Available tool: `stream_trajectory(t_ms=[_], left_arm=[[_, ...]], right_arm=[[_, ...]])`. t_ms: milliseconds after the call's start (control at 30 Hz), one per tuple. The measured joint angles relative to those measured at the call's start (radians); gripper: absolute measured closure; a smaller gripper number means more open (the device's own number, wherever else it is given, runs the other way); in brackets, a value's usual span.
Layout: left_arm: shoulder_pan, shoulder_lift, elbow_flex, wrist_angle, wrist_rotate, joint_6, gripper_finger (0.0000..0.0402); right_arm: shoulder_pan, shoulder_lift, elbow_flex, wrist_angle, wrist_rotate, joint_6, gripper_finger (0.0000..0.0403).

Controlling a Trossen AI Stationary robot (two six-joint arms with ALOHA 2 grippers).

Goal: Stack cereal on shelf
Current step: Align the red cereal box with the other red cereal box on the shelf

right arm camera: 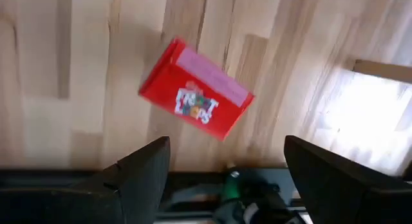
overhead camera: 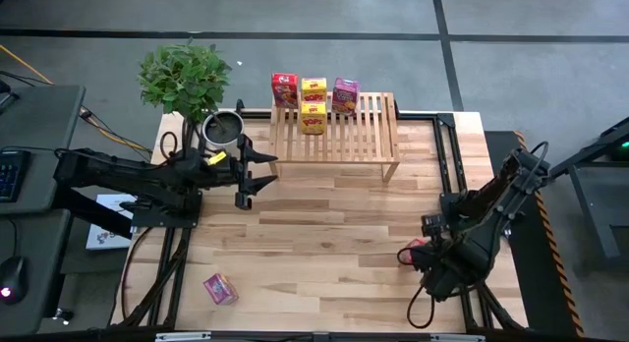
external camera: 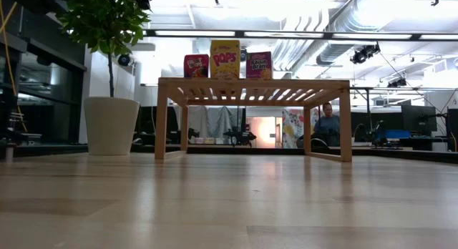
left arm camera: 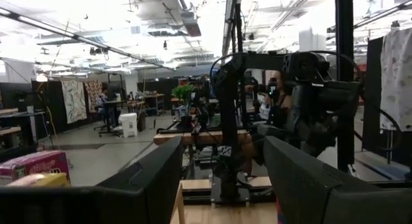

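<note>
While the right gripper (right arm camera: 222,163) hovers with jaws released over the small red cardboard cereal box (right arm camera: 195,89), a skewed grab could knock it off the table's (overhead camera: 324,234) near edge.

We see the red cereal box (right arm camera: 195,106) ahead of the right gripper (right arm camera: 225,163) blurred, its print barely legible; from above only a red sliver (overhead camera: 415,248) shows beside the arm. Beside the left gripper (left arm camera: 222,169), a pink box (left arm camera: 35,165) and a yellow box (left arm camera: 35,180) are cut by the picture's edge. On the shelf (external camera: 254,86), the front yellow box (external camera: 225,59) hides the one behind it. The person (external camera: 328,125) beyond is too small to describe.
</note>
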Motion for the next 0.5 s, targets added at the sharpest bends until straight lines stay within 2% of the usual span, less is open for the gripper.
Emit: stream_trajectory(t_ms=[100, 300, 367, 500], left_arm=[[0.000, 0.000, 0.000, -0.011, 0.000, -0.040, 0.0194], [0.000, 0.000, 0.000, -0.033, 0.000, -0.077, 0.0194], [0.000, 0.000, 0.000, -0.042, 0.000, -0.089, 0.0194], [0.000, 0.000, 0.000, -0.059, 0.000, -0.112, 0.0194]], right_arm=[[-0.011, 0.000, -0.028, 0.017, -0.015, -0.063, 0.0105], [-0.011, 0.000, -0.076, 0.094, -0.169, -0.275, 0.0105], [-0.012, 0.000, -0.082, 0.084, -0.162, -0.349, 0.0105], [-0.033, 0.000, -0.082, 0.066, -0.082, -0.479, 0.0105]])
